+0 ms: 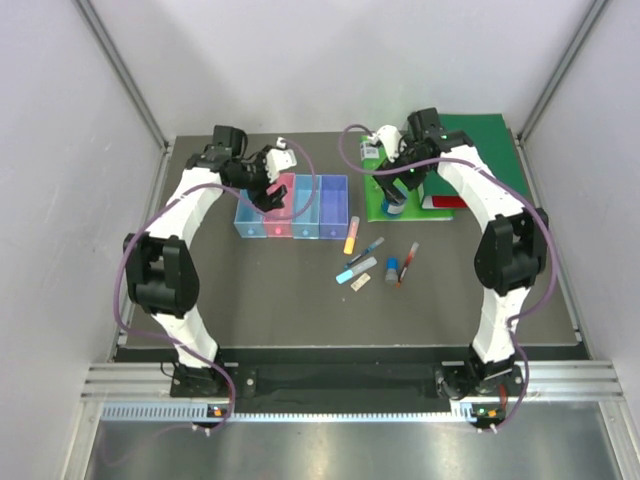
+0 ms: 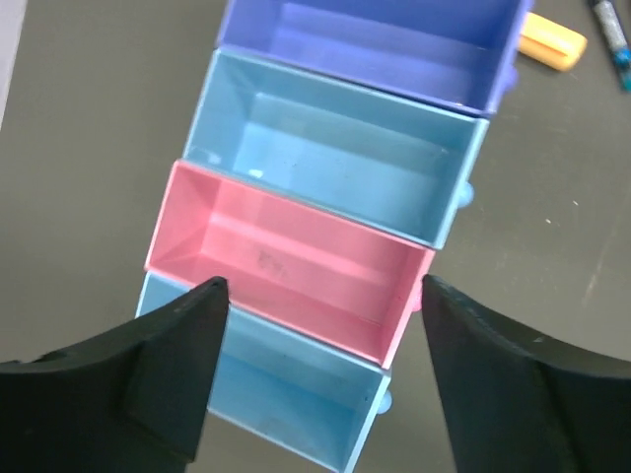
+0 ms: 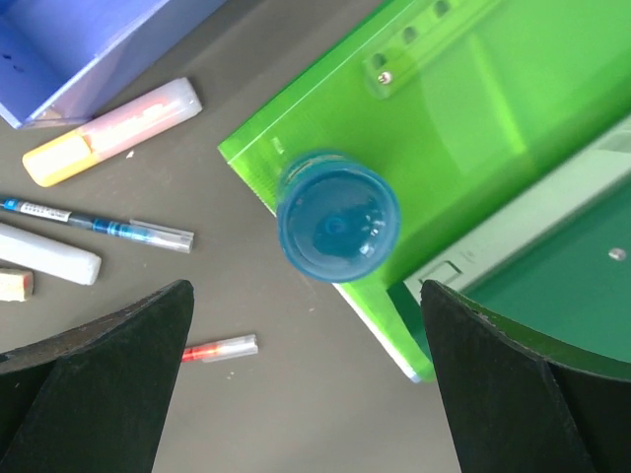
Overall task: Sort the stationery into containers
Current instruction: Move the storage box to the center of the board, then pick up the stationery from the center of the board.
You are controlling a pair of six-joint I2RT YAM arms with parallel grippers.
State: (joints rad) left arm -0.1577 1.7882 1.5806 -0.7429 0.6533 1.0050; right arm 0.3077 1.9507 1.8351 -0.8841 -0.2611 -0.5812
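Top external view: the left pincer (image 1: 272,192) hangs over the pink bin (image 1: 279,208), its jaws spread apart with nothing between them. The bin is second in a row of four translucent plastic boxes, with the blue bin (image 1: 246,220) on one side and the light-blue bin (image 1: 306,206) and purple bin (image 1: 333,205) on the other.

At 3 o'clock from the row, the right pincer (image 1: 395,195) hovers with jaws wide apart over the round blue jar (image 3: 338,229). The jar sits at the very edge of a glossy bright green folder (image 3: 463,128).

Unsorted stationery lies on the dark matte surface (image 1: 260,300) at 5 o'clock from the purple bin. It includes the orange-yellow highlighter (image 1: 351,236), light-blue marker (image 1: 356,270), small blue cylinder (image 1: 392,270), thin red pen (image 1: 408,262) and tan eraser (image 1: 361,284).

The jar looks smooth and round and is perched on slick plastic. An off-centre squeeze would likely squirt it sideways or tip it off the folder's edge. A finger coming down too low could also snag that edge and drag the folder.

The bins appear thin-walled and light, and are merely butted together. A careless swing of the left pincer could knock the row askew.
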